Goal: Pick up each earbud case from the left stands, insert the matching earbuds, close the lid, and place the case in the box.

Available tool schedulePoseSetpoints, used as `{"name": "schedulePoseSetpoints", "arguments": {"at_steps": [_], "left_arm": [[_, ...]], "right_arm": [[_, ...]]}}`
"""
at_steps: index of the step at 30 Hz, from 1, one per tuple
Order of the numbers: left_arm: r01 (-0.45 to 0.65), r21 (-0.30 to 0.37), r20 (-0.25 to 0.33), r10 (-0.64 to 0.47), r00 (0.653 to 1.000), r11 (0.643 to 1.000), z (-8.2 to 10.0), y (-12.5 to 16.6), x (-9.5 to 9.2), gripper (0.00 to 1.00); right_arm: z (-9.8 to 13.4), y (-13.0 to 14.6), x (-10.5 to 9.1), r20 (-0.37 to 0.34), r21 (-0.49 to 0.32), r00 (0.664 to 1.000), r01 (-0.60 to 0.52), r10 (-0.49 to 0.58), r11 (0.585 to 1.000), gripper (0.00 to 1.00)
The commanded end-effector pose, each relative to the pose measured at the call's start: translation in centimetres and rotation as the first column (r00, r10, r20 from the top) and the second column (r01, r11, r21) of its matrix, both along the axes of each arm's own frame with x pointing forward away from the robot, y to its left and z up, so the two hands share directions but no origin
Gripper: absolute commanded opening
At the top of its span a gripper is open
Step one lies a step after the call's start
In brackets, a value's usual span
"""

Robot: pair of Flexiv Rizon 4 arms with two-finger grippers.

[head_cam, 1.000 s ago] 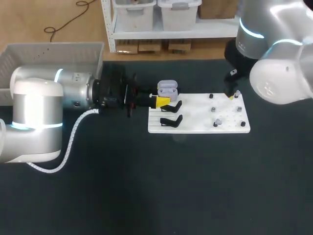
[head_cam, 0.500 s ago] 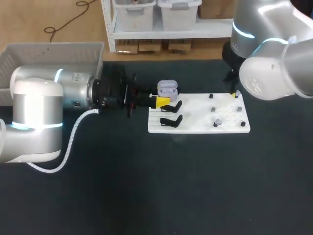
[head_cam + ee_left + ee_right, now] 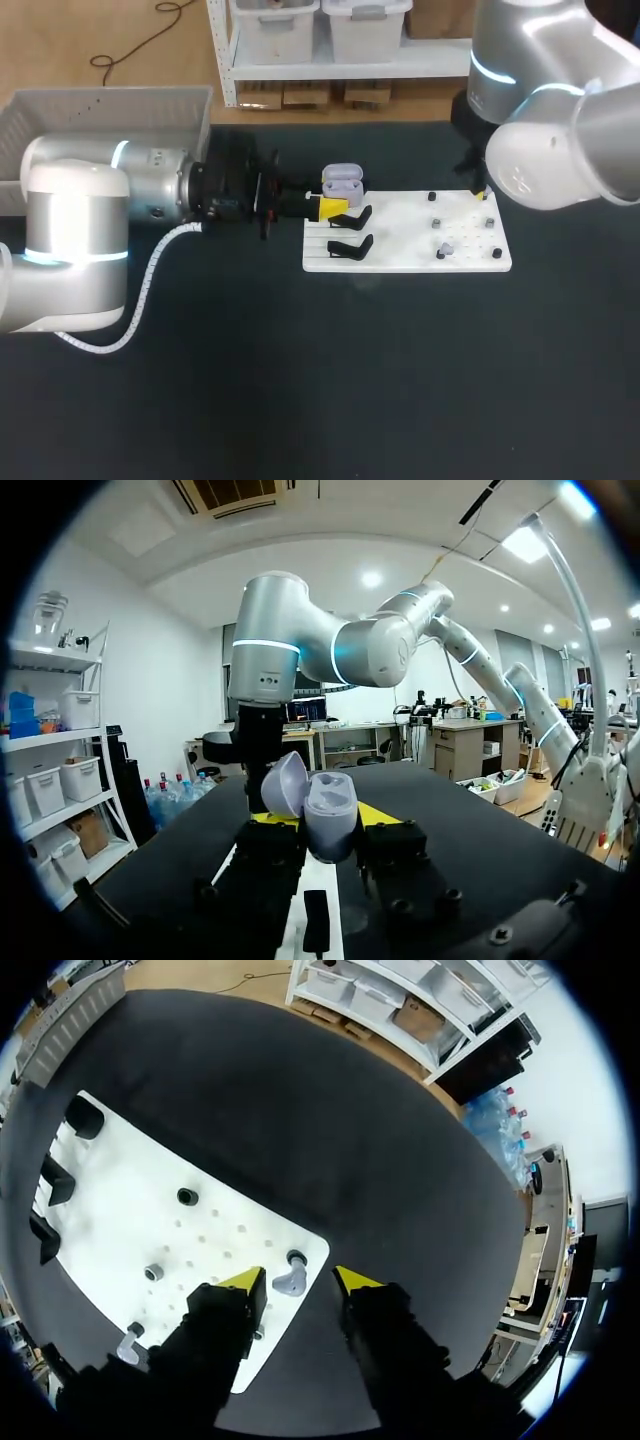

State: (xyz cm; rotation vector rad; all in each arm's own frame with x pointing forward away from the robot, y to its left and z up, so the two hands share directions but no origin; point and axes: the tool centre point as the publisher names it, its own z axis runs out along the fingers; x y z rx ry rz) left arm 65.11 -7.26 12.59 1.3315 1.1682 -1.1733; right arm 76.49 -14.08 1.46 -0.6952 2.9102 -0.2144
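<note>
Left gripper (image 3: 333,203) is clamped on the open case (image 3: 322,820), a black finger pressed to each side of its body and the lid tipped up and back; right gripper (image 3: 299,1280) has its yellow tips apart, with a grey bud (image 3: 290,1282) between them that neither tip seems to touch. Dark table (image 3: 300,380) carries the rest. Left arm (image 3: 110,200) lies level, stretched from the left side toward the middle, and ends at the board's left end. Right arm (image 3: 540,110) comes in from the far right and points down over the board's far right corner. Pale box (image 3: 100,105) sits at the far left, behind the left arm and well apart from the board. White board (image 3: 400,240) lies flat, a little right of the middle. Black stands (image 3: 351,245) sit on its left end, two of them showing on the near side of the case. The case is at the board's far left corner, just behind the farther of those two stands; whether it rests on anything I cannot tell. Small holes, dark pegs (image 3: 187,1196) and a few buds dot the board's right half. One peg stands just ahead of the bud between the right tips, touching it. Another bud (image 3: 128,1346) lies near the board's edge, well apart from the right fingers
</note>
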Motion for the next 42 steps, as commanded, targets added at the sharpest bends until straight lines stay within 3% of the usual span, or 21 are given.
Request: {"name": "schedulePoseSetpoints", "arguments": {"at_steps": [1, 8, 10, 15, 21, 29, 36, 42], "left_arm": [[-0.005, -0.001, 0.003, 0.005, 1.000, 1.000, -0.1, 0.0, -0.2, 0.00], [-0.005, -0.001, 0.003, 0.005, 1.000, 1.000, -0.1, 0.0, -0.2, 0.00], [-0.005, -0.001, 0.003, 0.005, 1.000, 1.000, -0.1, 0.0, -0.2, 0.00], [-0.005, -0.001, 0.003, 0.005, 1.000, 1.000, -0.1, 0.0, -0.2, 0.00], [-0.005, -0.001, 0.003, 0.005, 1.000, 1.000, -0.1, 0.0, -0.2, 0.00], [-0.005, -0.001, 0.003, 0.005, 1.000, 1.000, -0.1, 0.0, -0.2, 0.00], [-0.005, -0.001, 0.003, 0.005, 1.000, 1.000, -0.1, 0.0, -0.2, 0.00], [-0.005, -0.001, 0.003, 0.005, 1.000, 1.000, -0.1, 0.0, -0.2, 0.00]], "right_arm": [[-0.1, 0.1, -0.1, 0.000, -0.001, 1.000, -0.001, 0.001, 1.000, 0.40], [-0.3, 0.2, -0.1, -0.005, -0.004, 1.000, -0.005, 0.005, 1.000, 0.33], [-0.3, 0.2, -0.1, -0.006, -0.005, 1.000, -0.005, 0.005, 1.000, 0.20], [-0.4, 0.2, 0.0, -0.011, -0.007, 1.000, -0.006, 0.006, 1.000, 0.00], [0.2, 0.1, -0.4, -0.012, -0.016, 1.000, -0.005, 0.005, 1.000, 0.00], [4.4, 0.5, -2.0, -0.016, -0.053, 0.999, 0.036, -0.037, 0.998, 0.00], [8.2, 2.0, -4.3, -0.114, -0.078, 0.983, 0.136, -0.144, 0.988, 0.00], [9.7, 3.8, -5.8, -0.153, -0.110, 0.958, 0.228, -0.243, 0.967, 0.00]]}}
